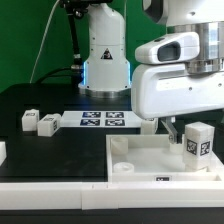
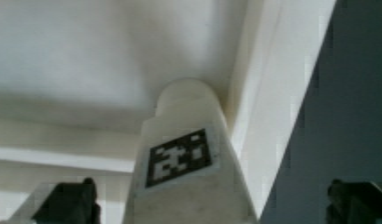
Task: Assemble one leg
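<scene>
White leg [image 2: 184, 140] is seen standing upright directly below the gripper [image 2: 209, 203] — long axis vertical, centred between jaws spread wide, nothing held.

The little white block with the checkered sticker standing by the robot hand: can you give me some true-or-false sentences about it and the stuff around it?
1. The small white plastic block-shaped leg with a black-and-white tag stands upright on the large white square tray-like piece. True.
2. The robot's two-finger gripper is squeezed tight around that leg. False: in the wrist view the fingers stand wide apart on either side of the leg.
3. Two more small white tagged legs lie on the black table, toward the exterior view's left. True.
4. The flat white marker board rests on top of the tray-like piece. False: it lies on the table beyond it.
</scene>
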Motion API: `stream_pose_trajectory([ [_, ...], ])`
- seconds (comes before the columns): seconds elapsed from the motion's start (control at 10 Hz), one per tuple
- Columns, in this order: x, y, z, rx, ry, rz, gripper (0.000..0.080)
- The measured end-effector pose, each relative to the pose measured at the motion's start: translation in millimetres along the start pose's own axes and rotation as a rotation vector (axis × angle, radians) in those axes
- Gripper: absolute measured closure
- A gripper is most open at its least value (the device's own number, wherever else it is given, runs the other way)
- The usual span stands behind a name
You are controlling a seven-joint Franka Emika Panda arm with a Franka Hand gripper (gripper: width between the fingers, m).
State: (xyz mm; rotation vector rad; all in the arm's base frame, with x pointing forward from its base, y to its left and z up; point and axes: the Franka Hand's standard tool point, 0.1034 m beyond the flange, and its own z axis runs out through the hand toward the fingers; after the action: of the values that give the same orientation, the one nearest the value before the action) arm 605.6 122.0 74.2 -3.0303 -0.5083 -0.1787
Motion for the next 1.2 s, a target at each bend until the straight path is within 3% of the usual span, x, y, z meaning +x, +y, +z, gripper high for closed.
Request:
stream_pose_trajectory([
  [0.1, -0.1, 1.1, -0.1, -0.002, 0.0, -0.108, 0.0151],
  [0.5, -0.1, 0.8, -0.1, -0.001, 0.0, -0.102, 0.0151],
  [0.7, -0.1, 0.9, -0.1, 0.0, 0.0, -0.076, 0.0427],
  [0.8, 0.7, 0.8, -0.4, 0.001, 0.005, -0.027, 0.0427],
  [0.9, 1.0, 1.3, 0.0, -0.003, 0.013, 0.144, 0.051],
  [1.2, 1.0, 3.3, 0.6, -0.004, 0.015, 0.541, 0.0509],
])
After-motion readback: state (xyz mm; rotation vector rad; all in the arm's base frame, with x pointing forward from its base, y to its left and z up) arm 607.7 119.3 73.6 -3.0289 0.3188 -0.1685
